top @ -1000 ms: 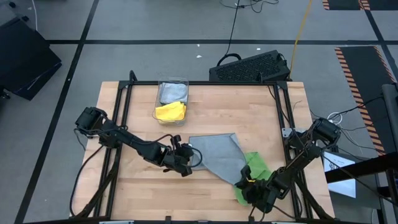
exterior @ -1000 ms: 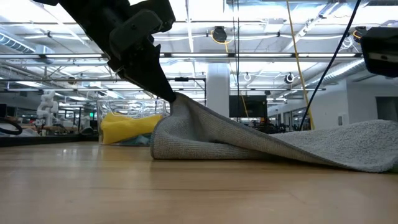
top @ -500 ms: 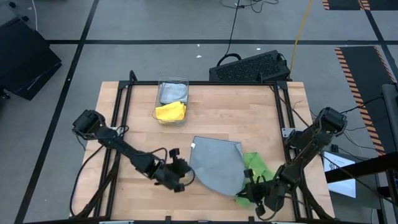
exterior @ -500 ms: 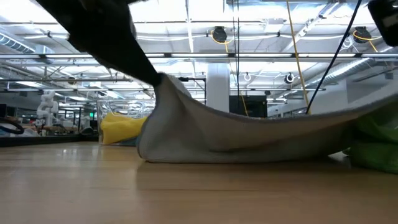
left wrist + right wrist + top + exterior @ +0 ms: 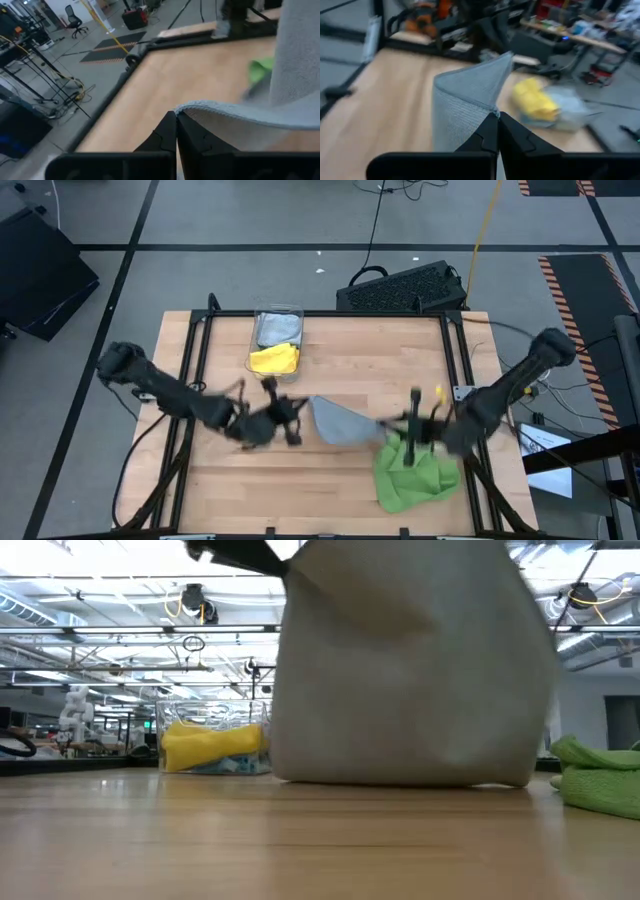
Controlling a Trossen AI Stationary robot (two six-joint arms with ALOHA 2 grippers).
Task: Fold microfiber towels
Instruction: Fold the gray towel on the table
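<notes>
A grey towel (image 5: pixel 340 425) is held up between my two grippers over the middle of the table. In the low view it hangs as a broad sheet (image 5: pixel 410 670), its lower edge (image 5: pixel 400 781) down at the table top. My left gripper (image 5: pixel 300 420) is shut on the towel's left end and also shows in the low view (image 5: pixel 240 552). My right gripper (image 5: pixel 392 424) is shut on its right end. A bright green towel (image 5: pixel 415 475) lies crumpled on the table near the front right. A yellow towel (image 5: pixel 273 359) and another grey one (image 5: pixel 278 330) lie in the clear bin (image 5: pixel 277 313). My left gripper pinches the grey towel's upper edge at a corner (image 5: pixel 196 107) between its two shut fingers. The towel runs away from the fingers and hangs below them. My right gripper pinches the towel's other upper corner (image 5: pixel 487 107) between its two shut fingers. The cloth hangs below them in a fold.
The clear bin stands at the table's far left and shows in the low view (image 5: pixel 215 745) behind the towel. A black keyboard-like box (image 5: pixel 405 288) sits beyond the table's far edge. Bare wood (image 5: pixel 240 485) lies at the front left.
Both grippers have risen and gone toward the table's far edge with the grey towel. The towel, lying spread and partly over the green one a second ago, now hangs between them as a sheet. The green towel lies uncovered.
</notes>
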